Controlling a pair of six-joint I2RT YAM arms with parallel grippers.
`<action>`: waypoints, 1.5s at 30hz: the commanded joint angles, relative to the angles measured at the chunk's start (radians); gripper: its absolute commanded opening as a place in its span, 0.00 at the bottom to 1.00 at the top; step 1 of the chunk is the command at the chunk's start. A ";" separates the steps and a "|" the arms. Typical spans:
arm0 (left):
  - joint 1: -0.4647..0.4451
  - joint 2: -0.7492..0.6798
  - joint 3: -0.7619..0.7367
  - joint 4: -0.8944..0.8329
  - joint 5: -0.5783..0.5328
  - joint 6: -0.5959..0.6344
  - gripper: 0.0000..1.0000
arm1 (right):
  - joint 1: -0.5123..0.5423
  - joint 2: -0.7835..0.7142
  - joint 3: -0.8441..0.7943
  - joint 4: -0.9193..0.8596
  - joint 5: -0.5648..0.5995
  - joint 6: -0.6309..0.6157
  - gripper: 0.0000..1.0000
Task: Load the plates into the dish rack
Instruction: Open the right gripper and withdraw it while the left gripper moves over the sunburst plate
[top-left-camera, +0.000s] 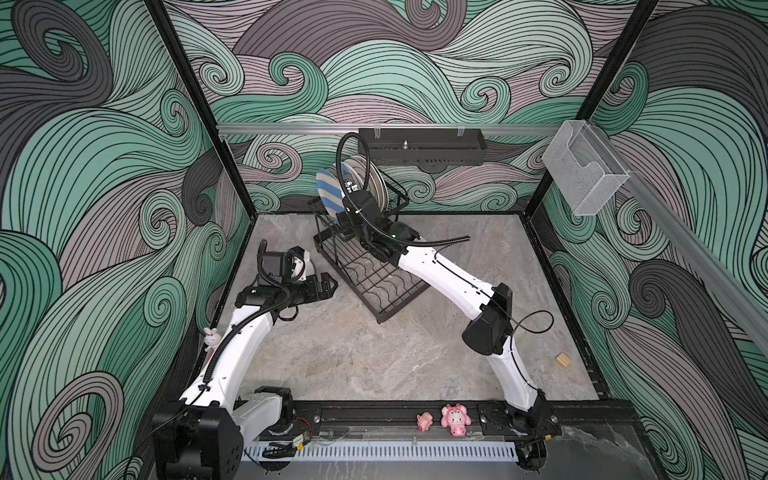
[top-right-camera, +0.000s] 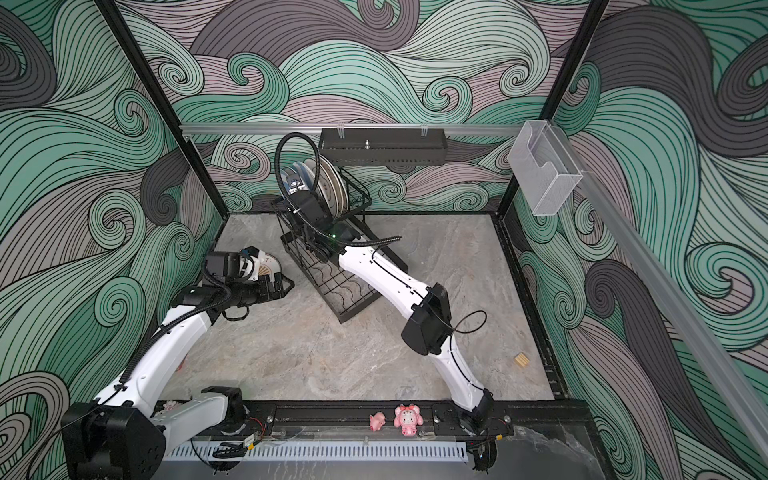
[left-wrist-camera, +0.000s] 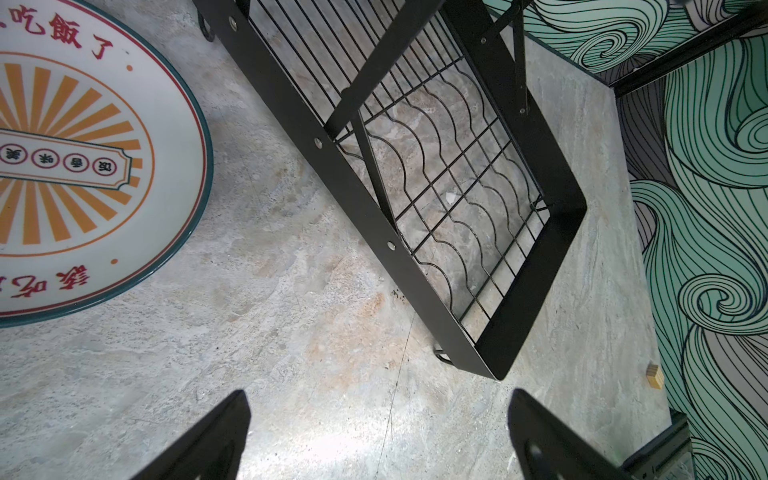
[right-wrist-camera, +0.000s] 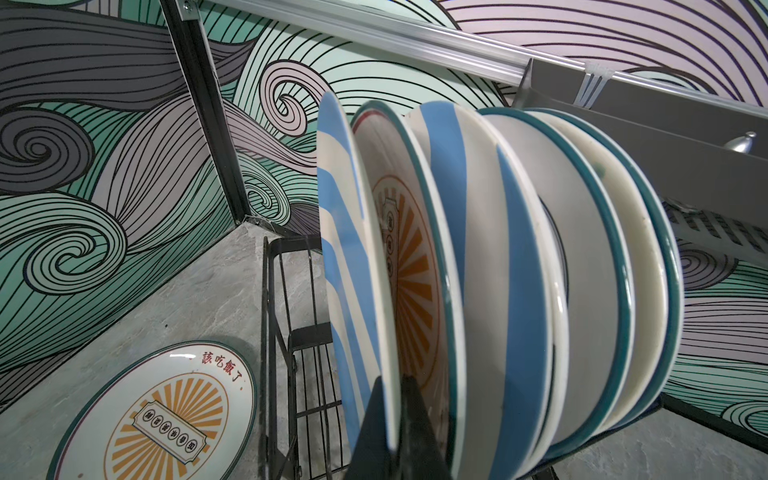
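Rack (top-left-camera: 347, 281) at back of counter (top-left-camera: 374, 365), row of plates (right-wrist-camera: 519, 270) upright in it.
Flat on counter just left of rack: lone plate (left-wrist-camera: 83, 166), with left pincer (top-left-camera: 332, 284) between the two. Right pincer (right-wrist-camera: 392, 399) on lower rim of end plate (top-left-camera: 328, 195), leftmost in row. Shelf (top-left-camera: 422, 147) on back wall (top-left-camera: 415, 83) behind rack. Block (top-left-camera: 562, 359) near counter's right edge, well apart from rack. Two toys (top-left-camera: 455, 419) on front rail (top-left-camera: 374, 415). Rabbit toy (top-left-camera: 210, 337) at left edge.

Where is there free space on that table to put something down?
Widest: bare table between the rack and the pink toys. Also right of the rack, up to the wood block. Crowded: the rack's top, packed with plates; the far-left corner holds a sunburst plate.
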 joint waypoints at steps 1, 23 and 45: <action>0.012 0.008 0.017 -0.024 -0.018 0.018 0.99 | -0.013 0.007 0.023 -0.011 0.015 0.011 0.14; 0.074 0.031 0.052 -0.055 -0.106 0.016 0.99 | 0.004 -0.240 -0.069 -0.130 -0.079 -0.009 0.64; 0.103 0.079 0.144 -0.149 -0.181 0.047 0.99 | -0.051 -1.338 -1.377 -0.003 -0.190 0.151 0.82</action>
